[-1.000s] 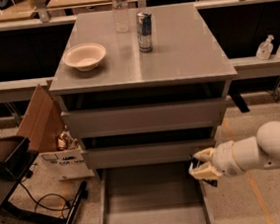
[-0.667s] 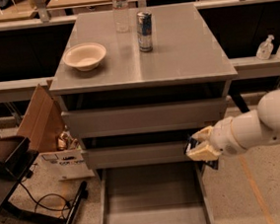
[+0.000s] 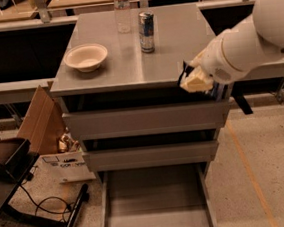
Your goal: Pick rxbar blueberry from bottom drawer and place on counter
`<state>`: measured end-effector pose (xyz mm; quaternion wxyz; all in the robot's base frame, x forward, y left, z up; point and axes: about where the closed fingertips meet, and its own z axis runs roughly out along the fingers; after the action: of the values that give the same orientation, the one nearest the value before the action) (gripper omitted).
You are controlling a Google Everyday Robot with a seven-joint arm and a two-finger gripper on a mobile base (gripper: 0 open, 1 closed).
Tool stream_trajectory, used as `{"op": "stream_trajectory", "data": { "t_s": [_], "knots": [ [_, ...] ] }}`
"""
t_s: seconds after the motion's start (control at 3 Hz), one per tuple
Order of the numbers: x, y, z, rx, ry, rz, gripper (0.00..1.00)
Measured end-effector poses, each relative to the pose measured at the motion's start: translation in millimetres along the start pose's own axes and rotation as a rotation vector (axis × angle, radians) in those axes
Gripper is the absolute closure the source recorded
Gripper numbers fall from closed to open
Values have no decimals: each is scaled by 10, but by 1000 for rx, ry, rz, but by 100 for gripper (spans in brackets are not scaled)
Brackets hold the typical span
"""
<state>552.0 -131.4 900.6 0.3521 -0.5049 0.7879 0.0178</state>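
My gripper (image 3: 193,80) is at the front right edge of the counter (image 3: 176,47), a little above its top. Its cream fingers are shut on the rxbar blueberry (image 3: 184,74), which shows as a thin dark sliver at the fingers' left side and a dark strip below them. The white arm reaches in from the upper right. The bottom drawer (image 3: 157,219) is pulled open below, and nothing shows in its grey tray. The two upper drawers are shut.
On the counter stand a blue-silver can (image 3: 146,32), a clear water bottle (image 3: 122,9) and a white bowl (image 3: 86,57). A cardboard box (image 3: 39,120) leans left of the cabinet. A dark stand and cables (image 3: 40,205) lie on the floor at left.
The gripper has risen from beside the open bottom drawer, past the middle drawer, up to the counter's front right edge. The drawer stays open.
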Motion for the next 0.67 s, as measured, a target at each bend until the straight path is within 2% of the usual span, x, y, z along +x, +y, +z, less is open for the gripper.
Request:
{"op": "stream_trajectory", "data": {
  "t_s": [0.33,0.67],
  "knots": [
    [-485,-384,-79,83,10,-73,100],
    [-732,-747,56,143,29,-180,100]
  ]
}}
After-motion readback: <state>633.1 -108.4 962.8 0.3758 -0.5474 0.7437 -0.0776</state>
